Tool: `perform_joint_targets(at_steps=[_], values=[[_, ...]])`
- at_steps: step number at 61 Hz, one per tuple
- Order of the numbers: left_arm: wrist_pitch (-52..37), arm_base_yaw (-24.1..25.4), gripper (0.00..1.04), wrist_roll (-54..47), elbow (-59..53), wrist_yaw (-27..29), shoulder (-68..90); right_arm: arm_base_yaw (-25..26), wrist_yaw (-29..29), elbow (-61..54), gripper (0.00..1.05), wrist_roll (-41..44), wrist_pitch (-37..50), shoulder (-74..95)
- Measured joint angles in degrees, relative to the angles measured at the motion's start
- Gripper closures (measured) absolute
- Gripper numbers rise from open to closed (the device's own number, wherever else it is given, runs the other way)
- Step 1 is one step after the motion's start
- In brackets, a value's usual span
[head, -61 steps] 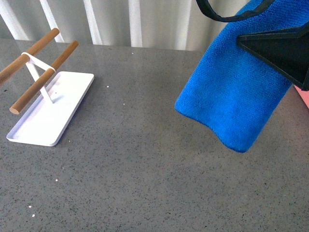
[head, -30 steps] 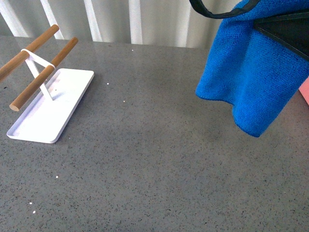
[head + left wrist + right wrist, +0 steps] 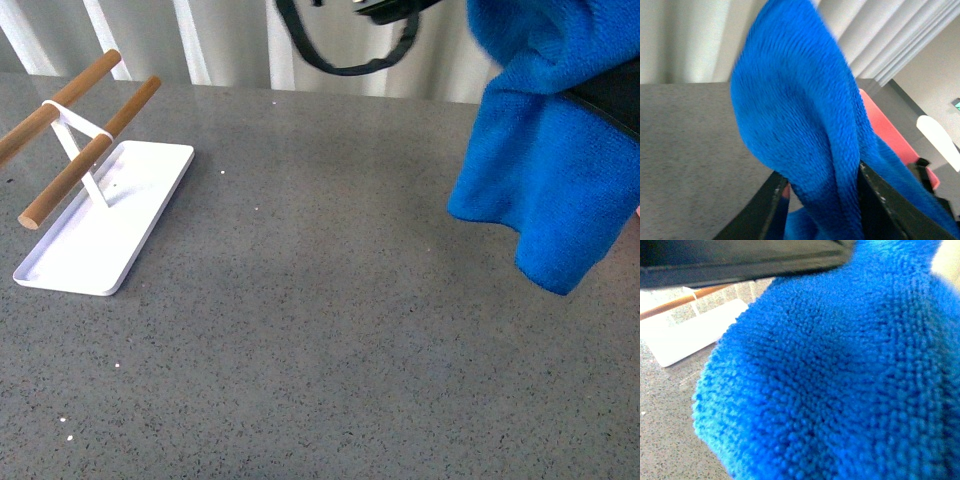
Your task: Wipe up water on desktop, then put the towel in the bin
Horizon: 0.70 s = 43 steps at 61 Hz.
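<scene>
Towel (image 3: 545,170) hangs clear of the desktop (image 3: 300,330), further toward the right edge than half a second ago and close to the pink bin (image 3: 892,142). The left gripper (image 3: 821,172) is open and drawing away from the towel. The right gripper (image 3: 755,265) sits against the cloth; I cannot tell its grip. The white tray (image 3: 90,250) has not moved.

I'm indoors at what looks like a staged test bench: bare speckled grey desktop (image 3: 300,330) under me, pale pleated curtain (image 3: 230,40) across the far side, white tray (image 3: 110,225) with wooden rods (image 3: 90,150) on the left
</scene>
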<state>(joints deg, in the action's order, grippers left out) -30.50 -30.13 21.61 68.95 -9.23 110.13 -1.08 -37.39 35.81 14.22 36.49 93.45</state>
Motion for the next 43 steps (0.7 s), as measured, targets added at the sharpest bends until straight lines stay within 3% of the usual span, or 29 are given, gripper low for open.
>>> perform_joint_targets(at_steps=[7, 16, 23, 43], values=[[0.13, 3.8, 0.4, -1.01, -2.01, 1.79, -0.98, 0.87, 0.42, 0.0, 1.0, -0.22, -0.44, -0.42], [-0.76, 11.02, 0.05, -6.16, -9.03, -2.36, -8.81, 2.54, 1.38, -0.04, 1.0, -0.74, -0.66, -0.52], [6.01, 15.15, 0.07, -8.04, -14.86, -11.65, -15.45, 3.17, 2.47, -0.22, 1.0, -0.72, -0.87, -0.52], [12.5, 22.18, 0.07, -16.28, -30.34, -21.05, -37.99, 5.01, 4.81, -0.55, 1.0, -0.59, -1.36, 0.76]])
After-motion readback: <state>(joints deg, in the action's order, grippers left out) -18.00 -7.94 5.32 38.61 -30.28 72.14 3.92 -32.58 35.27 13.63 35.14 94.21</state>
